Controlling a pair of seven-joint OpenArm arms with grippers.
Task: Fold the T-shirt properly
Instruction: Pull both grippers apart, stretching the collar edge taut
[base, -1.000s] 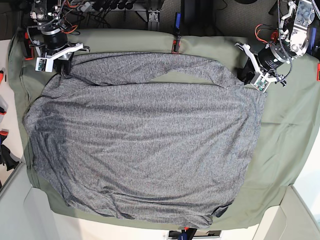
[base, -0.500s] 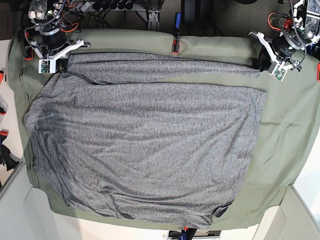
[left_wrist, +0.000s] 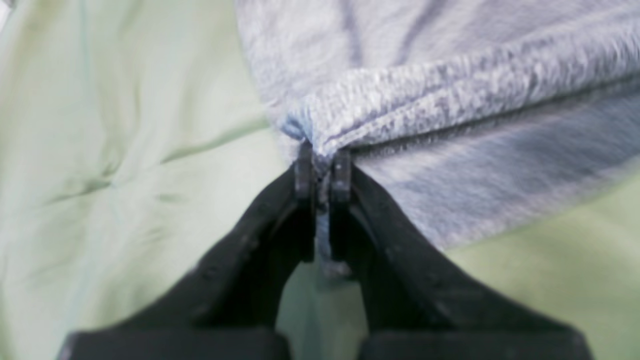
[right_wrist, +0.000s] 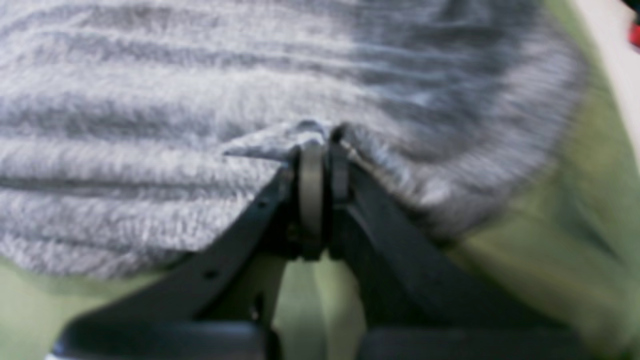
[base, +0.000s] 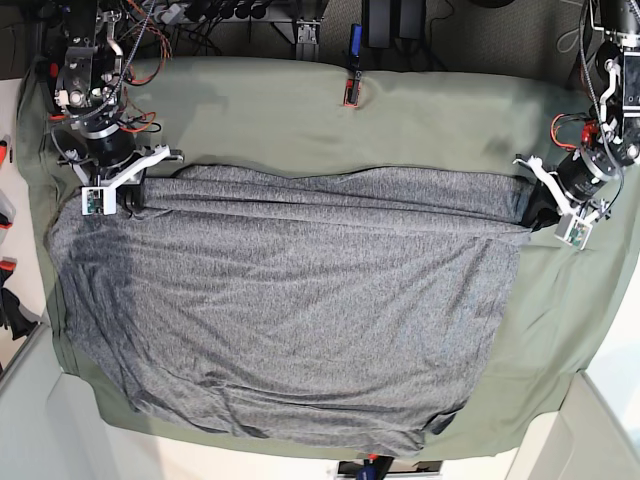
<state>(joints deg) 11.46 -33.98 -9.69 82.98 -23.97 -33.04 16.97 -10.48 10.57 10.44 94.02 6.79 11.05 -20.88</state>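
Both grippers (base: 547, 212) (base: 125, 192) pinching T-shirt (base: 300, 310) corners

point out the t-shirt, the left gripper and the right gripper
T-shirt (base: 290, 310), base view, middle of the body.
left gripper (left_wrist: 322, 170), left wrist view, between fingertips.
right gripper (right_wrist: 324, 150), right wrist view, between fingertips.

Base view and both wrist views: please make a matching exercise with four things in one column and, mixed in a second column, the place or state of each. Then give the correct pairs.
Things:
1. T-shirt
2. left gripper
3. right gripper
4. table cloth

Places or states:
a. olive-green, lying under everything
b. shut on the far corner of the fabric, at the right of the base view
c. grey, spread out with its far edge folded over
d. shut on the far corner of the fabric, at the left of the base view

Pairs: 1-c, 2-b, 3-d, 4-a
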